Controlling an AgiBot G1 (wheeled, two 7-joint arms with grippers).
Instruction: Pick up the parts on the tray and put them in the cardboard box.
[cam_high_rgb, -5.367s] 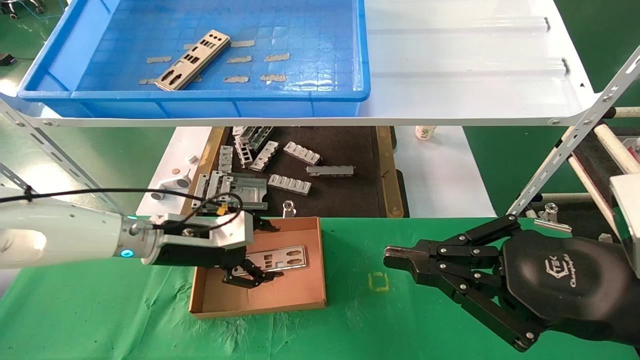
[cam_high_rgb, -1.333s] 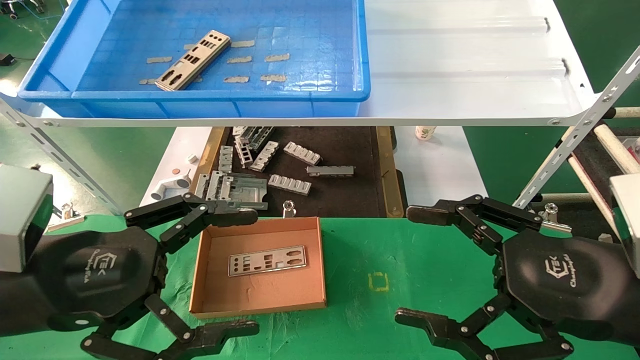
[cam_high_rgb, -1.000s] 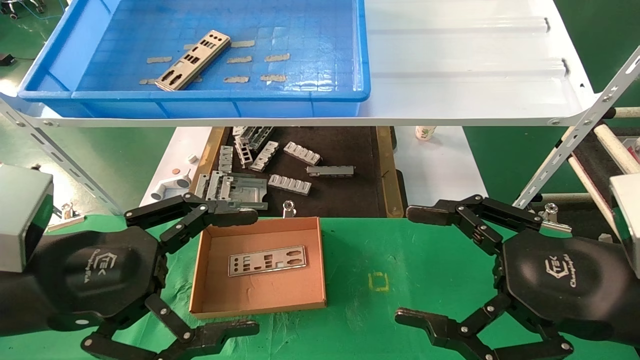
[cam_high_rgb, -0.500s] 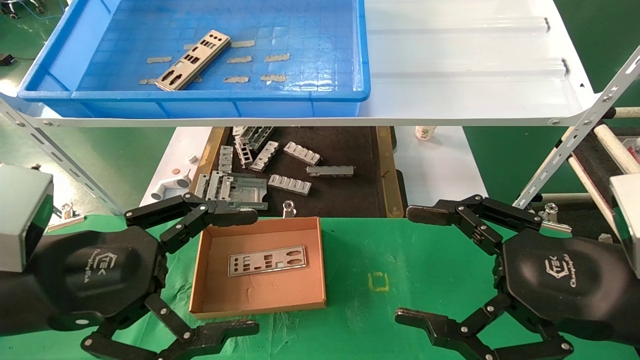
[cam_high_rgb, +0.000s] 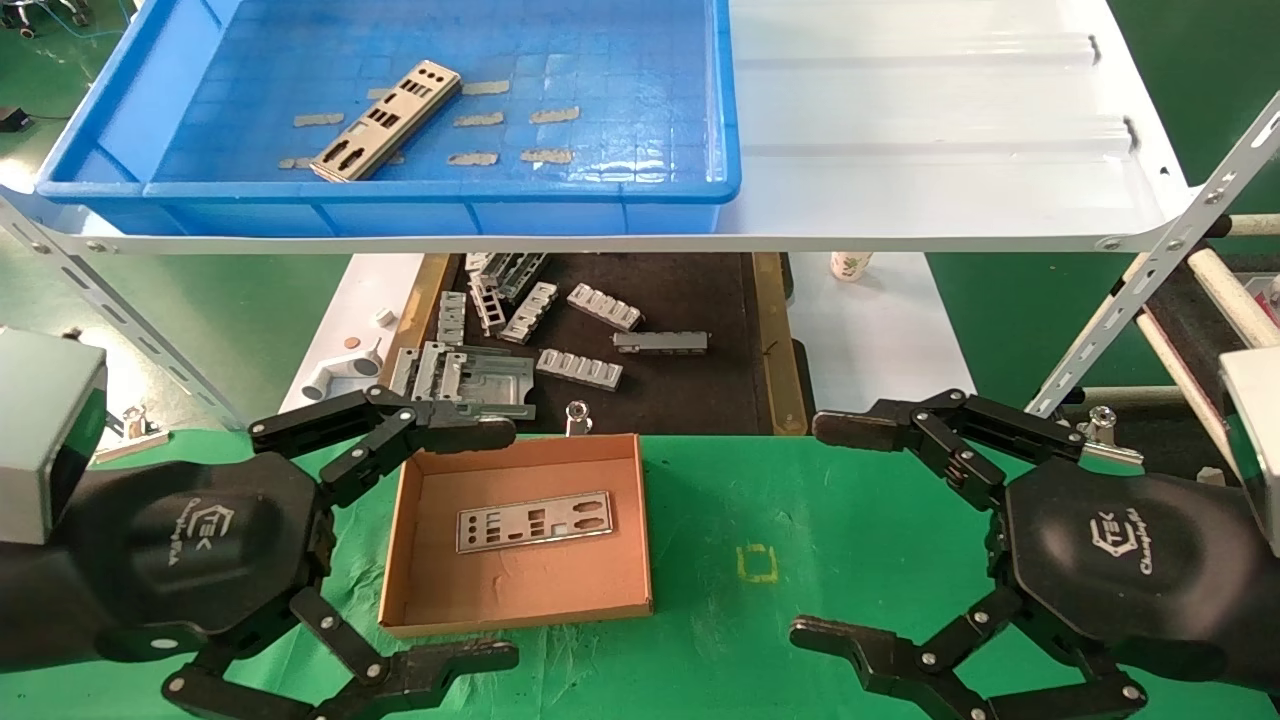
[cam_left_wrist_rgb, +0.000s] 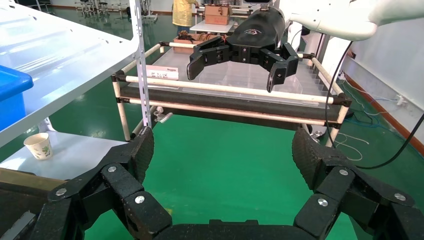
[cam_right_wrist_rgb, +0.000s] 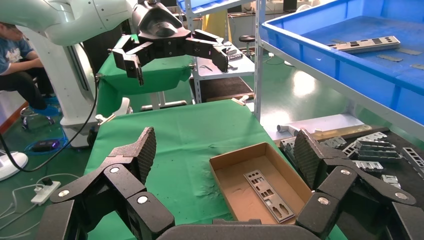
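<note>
I see both tools parked low over the green cloth bench (cam_high_rgb: 860, 520), one on each side of the cardboard box (cam_high_rgb: 520, 600). The left tool (cam_high_rgb: 480, 545) has its black, pebble-textured fingers spread wide and holds nothing; the right tool (cam_high_rgb: 825, 530) is spread the same way, also empty. The box is a shallow brown rectangle with low walls and no lid, sitting on the wrinkled cloth between the two tools, nearer the left one. One part (cam_high_rgb: 534, 521) lies flat on its floor: a thin silver metal plate punched with small round and rectangular holes. A second punched plate (cam_high_rgb: 386, 120) lies at a slant inside the blue plastic tray (cam_high_rgb: 440, 210), resting on the grid-patterned floor among tan tape patches. That tray stands on a glossy white shelf (cam_high_rgb: 930, 130) raised above the bench. Below the shelf I can make out a black mat (cam_high_rgb: 680, 400) with wood-coloured edges, strewn with chunky grey slotted brackets (cam_high_rgb: 580, 368). A small paper cup (cam_high_rgb: 850, 265) stands beside the mat on a white surface.
</note>
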